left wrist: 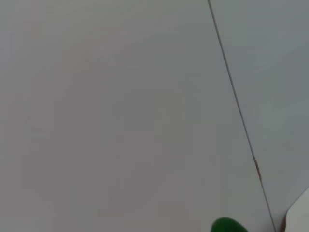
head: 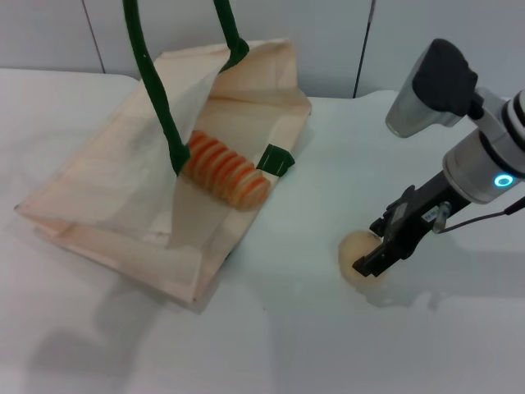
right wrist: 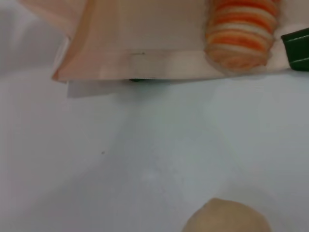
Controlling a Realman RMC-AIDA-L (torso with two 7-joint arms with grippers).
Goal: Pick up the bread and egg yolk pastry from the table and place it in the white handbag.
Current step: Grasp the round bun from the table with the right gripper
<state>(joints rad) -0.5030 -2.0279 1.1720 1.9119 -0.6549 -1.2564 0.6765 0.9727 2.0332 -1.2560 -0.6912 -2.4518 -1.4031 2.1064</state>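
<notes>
Head view, left to right: the white handbag [head: 123, 205] lies flat on the table [head: 287, 328], its 2 dark green handles [head: 156, 98] rising out of the top of the picture, mouth open toward the right; the bread [head: 223, 171] rests inside that mouth, striped orange and cream, its near end at the bag's edge; the egg yolk pastry [head: 361, 256] sits on bare tabletop, well apart from the bag; the right gripper [head: 379, 256] is down at the pastry with black fingers against its right side; whether the jaws have closed on it cannot be told. The left gripper is not visible.

Risks, as judged: the pastry is smooth and round, so an off-centre squeeze could roll it away or crush it; the bread lies close to the lip and could be knocked out on delivery; the soft upper flap may block the opening.

Surface: plain white, smooth tabletop. Room: pale panelled wall [head: 328, 41] behind, with thin vertical seams; the left wrist view shows only that wall and a green scrap of handle.
</notes>
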